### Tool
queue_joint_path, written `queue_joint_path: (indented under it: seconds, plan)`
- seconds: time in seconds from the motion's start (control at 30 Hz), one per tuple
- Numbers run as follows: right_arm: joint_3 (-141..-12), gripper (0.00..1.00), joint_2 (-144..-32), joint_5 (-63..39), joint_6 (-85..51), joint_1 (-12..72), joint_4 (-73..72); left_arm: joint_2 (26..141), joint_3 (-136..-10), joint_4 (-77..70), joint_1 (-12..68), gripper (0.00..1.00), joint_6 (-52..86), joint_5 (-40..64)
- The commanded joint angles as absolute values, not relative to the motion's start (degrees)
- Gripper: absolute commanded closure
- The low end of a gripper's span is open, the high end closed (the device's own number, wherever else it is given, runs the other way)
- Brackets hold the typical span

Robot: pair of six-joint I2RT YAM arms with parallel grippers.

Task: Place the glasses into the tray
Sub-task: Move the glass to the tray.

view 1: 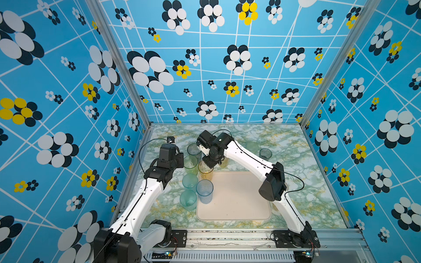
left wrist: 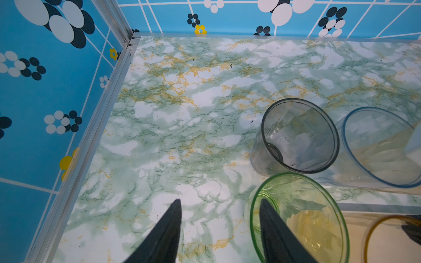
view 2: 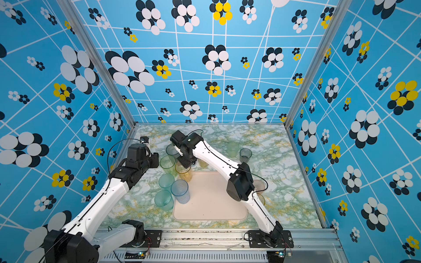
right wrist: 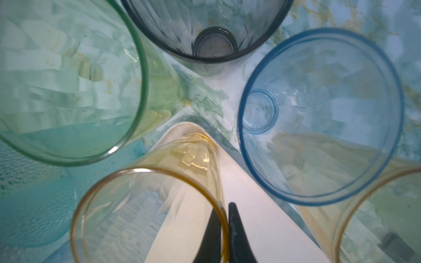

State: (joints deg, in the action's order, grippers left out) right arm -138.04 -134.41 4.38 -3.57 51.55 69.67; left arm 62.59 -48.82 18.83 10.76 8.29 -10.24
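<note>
My right gripper (right wrist: 224, 210) is shut on the rim of a tall amber glass (right wrist: 145, 216), one finger inside and one outside. That amber glass (view 1: 205, 171) stands upright at the far left corner of the cream tray (view 1: 237, 200). A blue glass (view 1: 204, 190) stands just inside the tray's left rim. My left gripper (left wrist: 219, 202) is open, with one finger over the mouth of a yellow-green glass (left wrist: 300, 218) and the other outside it. The yellow-green glass (view 1: 191, 164), a grey one (view 1: 194, 149) and two teal ones (view 1: 189, 181) (view 1: 188, 200) stand left of the tray.
A second blue glass (right wrist: 319, 113) and another amber one (right wrist: 378, 218) stand close behind the tray corner, under my right wrist. Far right stand a short grey glass (view 1: 265, 153) and a pale green one (view 1: 252, 145). A pink glass (view 2: 258, 185) stands behind my right forearm. Walls enclose three sides.
</note>
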Motion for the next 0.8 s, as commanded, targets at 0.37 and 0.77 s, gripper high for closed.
queue_joint_path:
  seconds: [0.37,0.77]
  plan:
    - [-138.9,0.72,-134.1,2.8,-3.4,51.3,70.1,62.6,-49.7,17.8,10.2,0.44,7.6,-9.3]
    - [-132.0,0.65,-124.2,5.4,-3.7,51.3,65.2,62.2,-49.4,17.5,10.1,0.44,7.7,-9.5]
